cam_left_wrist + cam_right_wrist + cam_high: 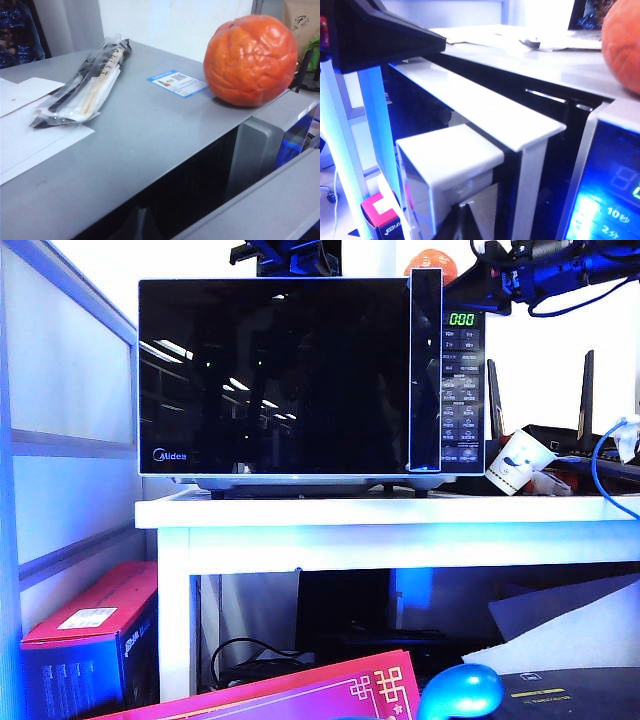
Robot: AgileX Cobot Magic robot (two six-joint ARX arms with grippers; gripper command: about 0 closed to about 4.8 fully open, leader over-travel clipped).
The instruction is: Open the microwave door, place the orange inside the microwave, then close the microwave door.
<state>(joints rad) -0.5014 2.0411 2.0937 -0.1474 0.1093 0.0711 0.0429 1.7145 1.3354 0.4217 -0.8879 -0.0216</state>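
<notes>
- Now, left to right: the microwave (pixel 300 380) sits on a white table (pixel 380 515), the microwave door (pixel 275 375) swung just ajar.
- On its top, at one o'clock, rests the orange (pixel 431 262).
- Left gripper: just above the microwave, shut on nothing.
- Right gripper (pixel 457 220), clamped tight, tips at the door handle (pixel 447 170), whether gripping unclear.

The black glass microwave door (pixel 275 375) is glossy and mirror-like; the dimpled orange (pixel 250 60) sits on the microwave's smooth matt grey metal top (pixel 140 135).
</notes>
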